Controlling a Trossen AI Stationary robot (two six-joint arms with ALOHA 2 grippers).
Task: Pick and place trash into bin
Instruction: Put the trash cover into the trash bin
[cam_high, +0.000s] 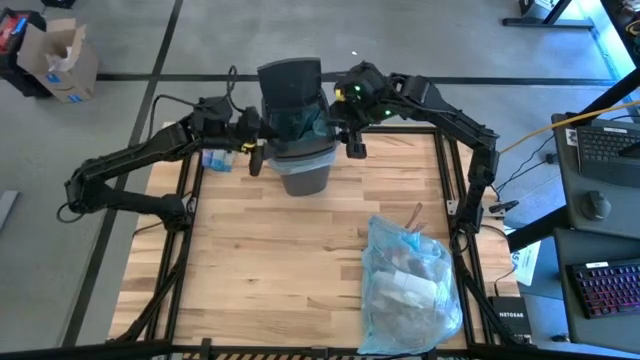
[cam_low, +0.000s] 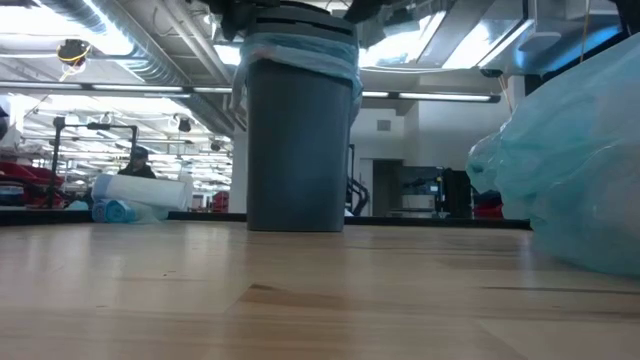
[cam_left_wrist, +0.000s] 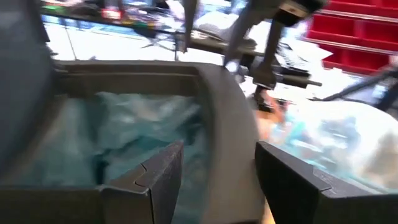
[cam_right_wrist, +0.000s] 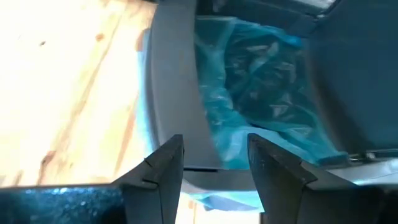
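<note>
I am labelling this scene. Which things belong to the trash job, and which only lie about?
Job: bin with blue liner; left gripper and right gripper, each astride its rim; filled blue bag.
Lying about: blue rolls, cardboard box, keyboards.

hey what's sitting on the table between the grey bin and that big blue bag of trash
Nothing: in the high view, only bare wood separates the bin from the blue bag; the low view agrees.

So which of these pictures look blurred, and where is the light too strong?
Left wrist view: the bin rim and the room behind it are smeared. Right wrist view: the table is washed out by bright light. Low view: the ceiling lamps glare, and the near blue bag is soft. High view: evenly lit.
</note>
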